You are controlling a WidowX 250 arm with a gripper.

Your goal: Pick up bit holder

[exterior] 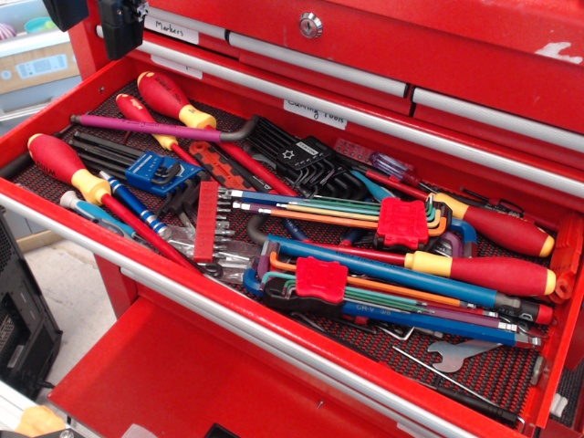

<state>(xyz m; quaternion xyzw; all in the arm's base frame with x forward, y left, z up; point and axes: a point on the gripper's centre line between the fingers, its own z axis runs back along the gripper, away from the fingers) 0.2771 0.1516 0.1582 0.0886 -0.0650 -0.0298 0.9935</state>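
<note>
A red tool chest point(383, 55) is seen with one drawer point(274, 338) pulled fully out, so that its contents are laid bare to reach from above. A dark ribbed liner point(497, 370) is spread under the tools, presumably to stop them sliding. Long screwdrivers point(68, 169) are laid at the left, and coloured hex keys are fanned from two red clips point(402, 222) at the centre and right. The bit holder point(208, 222) is found left of centre, lying flat and lengthwise front to back — its silver bits turned rightward, just beside the key tips. The pincer point(120, 32) is glimpsed at the upper left, well apart from it; the pincer is open.
</note>
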